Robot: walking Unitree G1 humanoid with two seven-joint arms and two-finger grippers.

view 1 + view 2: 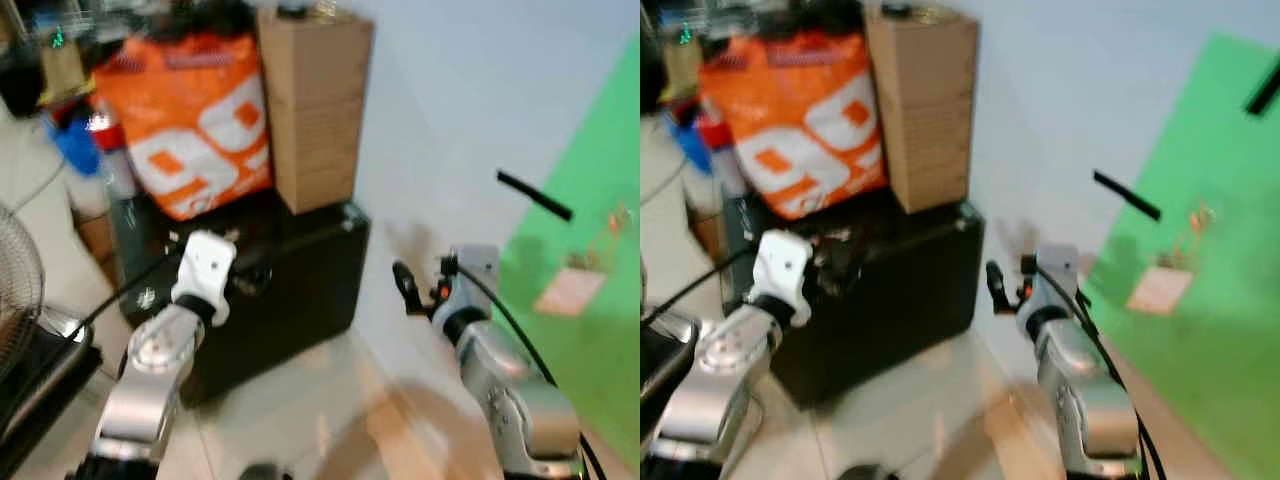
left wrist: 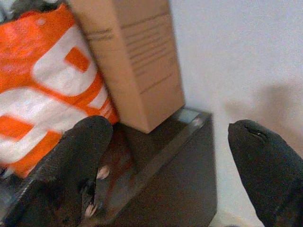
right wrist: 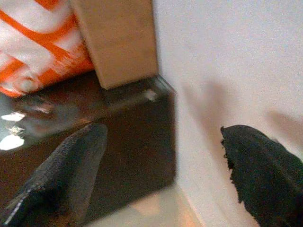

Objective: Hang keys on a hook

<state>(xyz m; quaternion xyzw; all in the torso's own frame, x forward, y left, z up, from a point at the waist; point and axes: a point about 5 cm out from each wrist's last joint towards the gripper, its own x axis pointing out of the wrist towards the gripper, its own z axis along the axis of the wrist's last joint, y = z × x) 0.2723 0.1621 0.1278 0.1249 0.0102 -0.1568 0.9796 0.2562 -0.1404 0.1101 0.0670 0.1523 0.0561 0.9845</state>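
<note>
The head views are blurred. A short strip of black tape lies flat on the wall at the edge of a green panel (image 1: 600, 340). On that panel hang a small brownish item (image 1: 612, 224), too blurred to identify, and a pale square tag (image 1: 570, 290). My right gripper (image 3: 163, 142) is raised near the white wall, left of the tape and below it. Its fingers (image 1: 404, 284) are open with nothing between them. My left gripper (image 2: 170, 137) is also open and holds nothing; it points at a black cabinet (image 1: 300, 290).
On the black cabinet stand a tall cardboard box (image 1: 315, 110) and an orange-and-white bag (image 1: 190, 120). A fan grille (image 1: 15, 290) is at the far left. Pale tiled floor (image 1: 290, 410) lies between the cabinet and the white wall (image 1: 450, 100).
</note>
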